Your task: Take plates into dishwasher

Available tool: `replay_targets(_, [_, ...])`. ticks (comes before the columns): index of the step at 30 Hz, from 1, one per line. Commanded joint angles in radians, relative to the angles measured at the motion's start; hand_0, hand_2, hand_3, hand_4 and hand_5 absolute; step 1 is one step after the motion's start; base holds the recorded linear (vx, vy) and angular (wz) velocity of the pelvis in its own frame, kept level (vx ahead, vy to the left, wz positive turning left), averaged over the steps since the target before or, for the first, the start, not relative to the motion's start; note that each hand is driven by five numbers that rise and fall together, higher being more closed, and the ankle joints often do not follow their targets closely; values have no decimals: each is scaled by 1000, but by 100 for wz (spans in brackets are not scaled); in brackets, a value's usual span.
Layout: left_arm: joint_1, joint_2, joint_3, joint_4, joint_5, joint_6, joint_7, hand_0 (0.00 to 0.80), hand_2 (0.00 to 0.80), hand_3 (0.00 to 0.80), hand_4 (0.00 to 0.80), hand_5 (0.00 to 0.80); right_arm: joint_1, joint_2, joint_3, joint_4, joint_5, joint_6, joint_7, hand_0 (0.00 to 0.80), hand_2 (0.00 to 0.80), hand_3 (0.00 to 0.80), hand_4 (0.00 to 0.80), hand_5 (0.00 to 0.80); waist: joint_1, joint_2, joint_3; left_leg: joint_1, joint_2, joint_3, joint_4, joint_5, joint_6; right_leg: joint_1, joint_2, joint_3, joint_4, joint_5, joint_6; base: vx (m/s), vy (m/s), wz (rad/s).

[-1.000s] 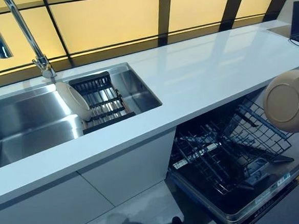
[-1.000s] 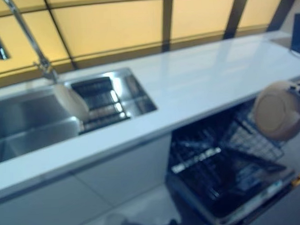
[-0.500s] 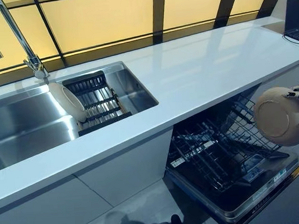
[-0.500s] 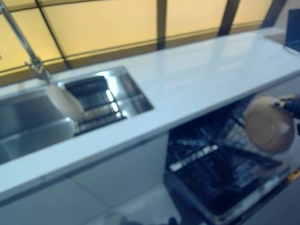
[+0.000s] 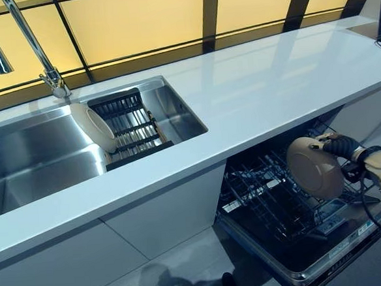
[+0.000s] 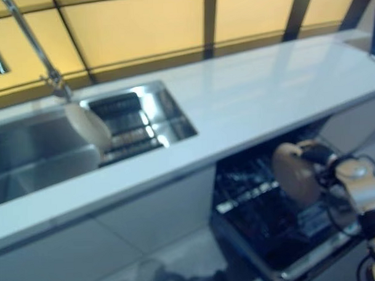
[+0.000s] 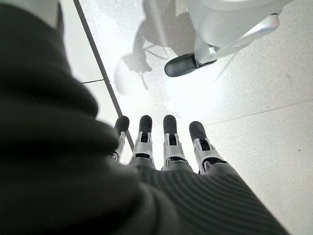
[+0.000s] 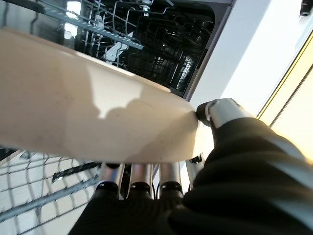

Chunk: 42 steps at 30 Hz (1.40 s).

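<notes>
My right hand [image 5: 338, 147] is shut on a beige plate [image 5: 313, 168], held on edge just above the pulled-out dishwasher rack [image 5: 273, 206]. In the right wrist view the thumb [image 8: 220, 110] presses the plate [image 8: 83, 117] on one face and the fingers [image 8: 142, 178] lie behind it, with the rack's wires [image 8: 98, 29] beyond. A second beige plate [image 5: 92, 127] leans upright in the black drying rack [image 5: 129, 126] inside the sink [image 5: 35, 160]. My left hand [image 7: 161, 147] hangs over the floor with straight fingers and holds nothing.
The white countertop [image 5: 265, 85] runs across above the open dishwasher door [image 5: 316, 258]. A tall tap [image 5: 40, 55] stands behind the sink. White cabinet fronts [image 5: 119, 246] fill the space under the counter to the left of the dishwasher.
My right hand has carried the plate down and leftward, from beside the counter edge to just over the dishwasher rack. The camera has shifted slightly.
</notes>
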Motion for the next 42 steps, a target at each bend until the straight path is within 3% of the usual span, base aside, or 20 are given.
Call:
replay_targets(1, [-40,39,-21,22,13,3,16,0,0,0,0,0,-76,53,23,45,-51,-62,-52,800,800,800,800,800,24,-59,0,-2,-8,-72,-2,-23,33,30,-67,-54,3,-9,54,0,0,0])
replay_targets(27, [-77,33,-46,12,-5,-4,16,0,0,0,0,0,-62,223,145,282,-226,-118,-83,800,800,800,800,800,55,-22,26,-26,-19,-98,-2,-18,35,13,-83,-75,3,-8,52,-9,2,3])
replay_targets(42, [-95,32,-60,23,5,-6,8,0,0,0,0,0,-74,251,151,433,-270,-137,-94,800,800,800,800,800,69,-9,29,-32,-22,-110,-2,-15,35,11,-89,-82,3,-10,51,0,-1,0])
